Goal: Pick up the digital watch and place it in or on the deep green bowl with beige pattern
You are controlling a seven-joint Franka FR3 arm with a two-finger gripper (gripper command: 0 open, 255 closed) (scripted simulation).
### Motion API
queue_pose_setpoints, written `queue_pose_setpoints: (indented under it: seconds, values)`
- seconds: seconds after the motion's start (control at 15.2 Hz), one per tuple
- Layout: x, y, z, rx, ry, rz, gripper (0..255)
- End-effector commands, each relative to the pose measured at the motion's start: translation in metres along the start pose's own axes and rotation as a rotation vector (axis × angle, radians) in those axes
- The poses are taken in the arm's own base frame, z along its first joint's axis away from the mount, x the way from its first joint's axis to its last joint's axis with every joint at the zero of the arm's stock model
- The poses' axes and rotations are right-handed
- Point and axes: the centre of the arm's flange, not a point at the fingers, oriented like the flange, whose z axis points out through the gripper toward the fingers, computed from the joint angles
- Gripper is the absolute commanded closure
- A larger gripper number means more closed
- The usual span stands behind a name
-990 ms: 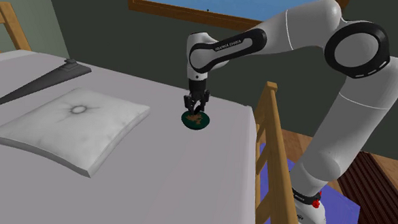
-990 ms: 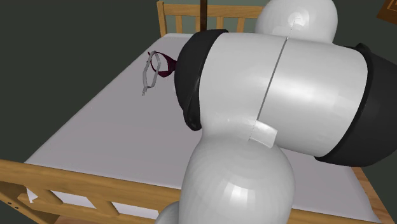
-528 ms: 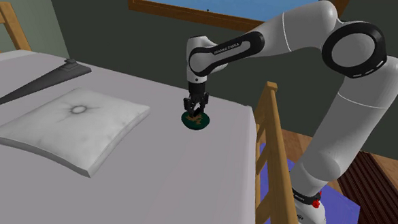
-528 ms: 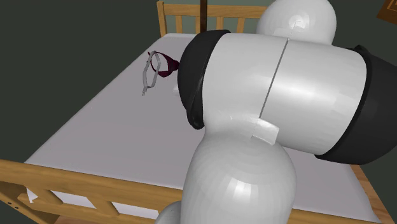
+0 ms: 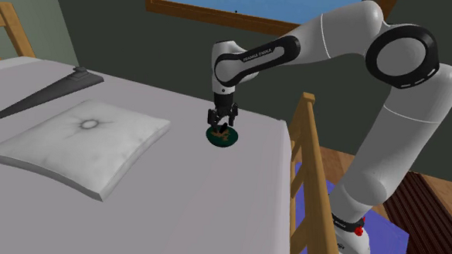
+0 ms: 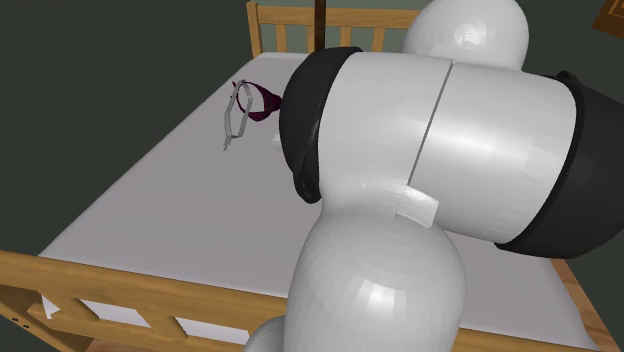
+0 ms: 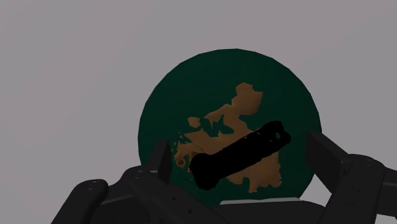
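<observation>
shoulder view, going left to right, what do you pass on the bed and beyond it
pillow → green bowl → wooden bed rail → arm's base

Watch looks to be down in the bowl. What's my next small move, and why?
Probably lift the end effector straight up. The black digital watch lies inside the deep green bowl with a beige pattern, and the fingers stand apart, touching neither end of it.
</observation>
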Motion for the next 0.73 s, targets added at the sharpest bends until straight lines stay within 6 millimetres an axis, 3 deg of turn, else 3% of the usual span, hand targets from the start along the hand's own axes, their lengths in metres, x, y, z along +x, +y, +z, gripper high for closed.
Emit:
queue_pose_setpoints:
  seconds: [0.0, 0.2, 0.66]
  values:
    - [0.0, 0.0, -0.013, 0.0, 0.0, 0.0, 0]
    - [0.0, 0.0, -0.05, 0.0, 0.0, 0.0, 0]
    - [0.0, 0.0, -0.05, 0.0, 0.0, 0.0, 0]
